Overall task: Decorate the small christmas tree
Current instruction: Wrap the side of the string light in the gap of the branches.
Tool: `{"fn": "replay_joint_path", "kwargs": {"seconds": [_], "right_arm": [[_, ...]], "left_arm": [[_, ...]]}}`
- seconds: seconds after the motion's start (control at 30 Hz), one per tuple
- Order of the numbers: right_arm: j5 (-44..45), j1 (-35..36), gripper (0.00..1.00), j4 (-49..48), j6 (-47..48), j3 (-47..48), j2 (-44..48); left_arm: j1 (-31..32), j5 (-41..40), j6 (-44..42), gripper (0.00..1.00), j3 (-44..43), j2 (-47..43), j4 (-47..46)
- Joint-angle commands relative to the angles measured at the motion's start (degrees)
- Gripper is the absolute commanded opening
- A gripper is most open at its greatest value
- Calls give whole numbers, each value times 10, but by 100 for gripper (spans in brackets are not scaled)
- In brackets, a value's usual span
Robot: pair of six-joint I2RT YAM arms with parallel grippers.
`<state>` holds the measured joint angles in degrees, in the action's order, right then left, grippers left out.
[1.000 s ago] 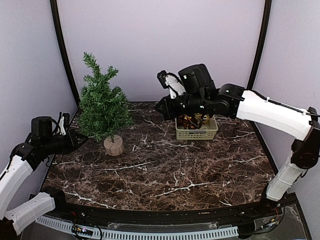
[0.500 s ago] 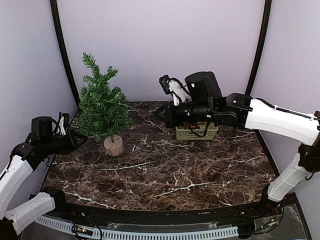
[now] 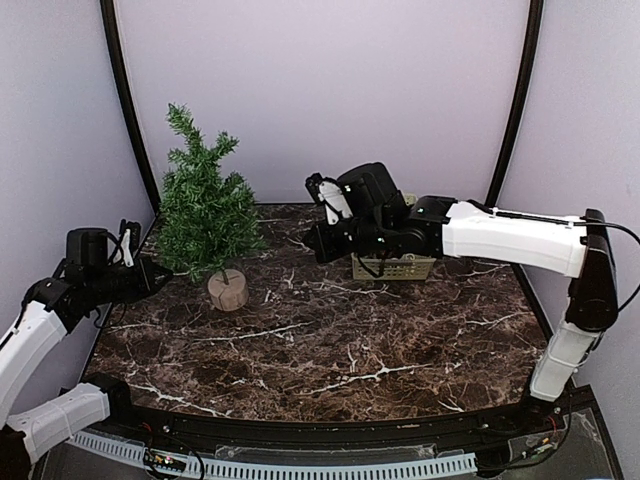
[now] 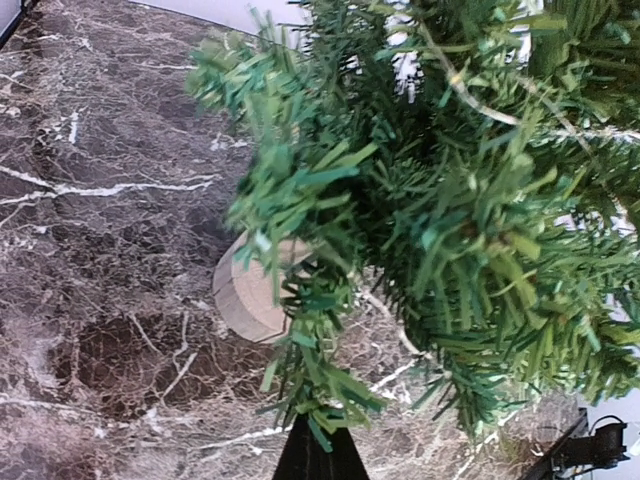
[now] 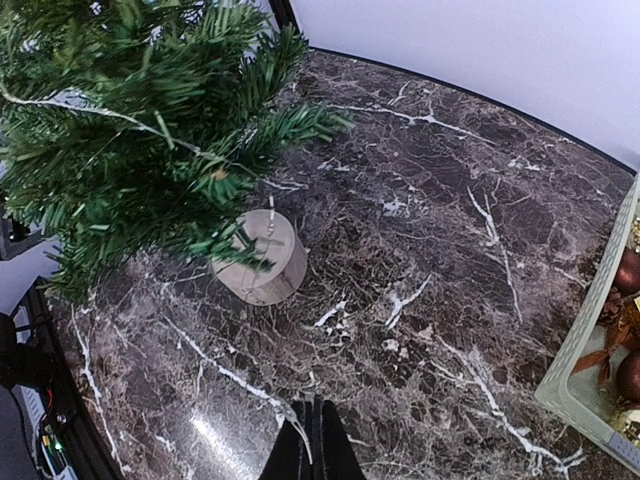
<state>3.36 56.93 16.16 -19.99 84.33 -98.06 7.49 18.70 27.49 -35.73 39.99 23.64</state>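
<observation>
The small christmas tree (image 3: 205, 215) stands at the back left on its round tan base (image 3: 227, 290). My left gripper (image 3: 150, 275) is at its lower left branches. In the left wrist view the gripper (image 4: 318, 432) is shut on the tip of a low branch (image 4: 315, 380), with the base (image 4: 250, 290) beyond it. My right gripper (image 3: 315, 240) hangs over the table between tree and basket. In the right wrist view it (image 5: 315, 425) is shut, with a thin pale string (image 5: 305, 440) in its tips. What hangs from the string is hidden. The tree (image 5: 130, 130) and base (image 5: 265, 260) lie ahead of it.
A pale green basket (image 3: 395, 267) with brown and gold ornaments stands at the back right, behind the right arm; its corner (image 5: 590, 370) and a brown ball (image 5: 628, 270) show in the right wrist view. The dark marble table (image 3: 330, 340) spreads in front.
My right gripper has come down between the tree and the basket. The left gripper has stayed at the tree's low branch.
</observation>
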Motion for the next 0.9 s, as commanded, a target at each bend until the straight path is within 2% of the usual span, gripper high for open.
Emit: {"fn": "replay_joint_path", "kwargs": {"seconds": [0.0,0.2,0.43,0.5,0.63,0.73,0.87], "right_arm": [[-24,-7,0,-35,23,49,-34],[-71,-5,0,-39,28,66,-58],[-71,4,0,-44,22,61,-60],[-65,5,0,-44,20,65,-61],[-49,5,0,-45,13,73,-65],[-42,5,0,-46,9,81,-70],[-41,4,0,-49,8,89,-74]], "left_arm": [[-4,-31,-49,0,-21,22,-8],[-10,-47,-101,0,-52,75,-42],[-40,-45,-148,0,-85,152,-87],[-44,-56,-145,4,-95,168,-88],[-45,-76,-137,25,-115,166,-55],[-45,-92,-131,49,-110,123,-25],[-44,-92,-116,68,-90,54,32]]}}
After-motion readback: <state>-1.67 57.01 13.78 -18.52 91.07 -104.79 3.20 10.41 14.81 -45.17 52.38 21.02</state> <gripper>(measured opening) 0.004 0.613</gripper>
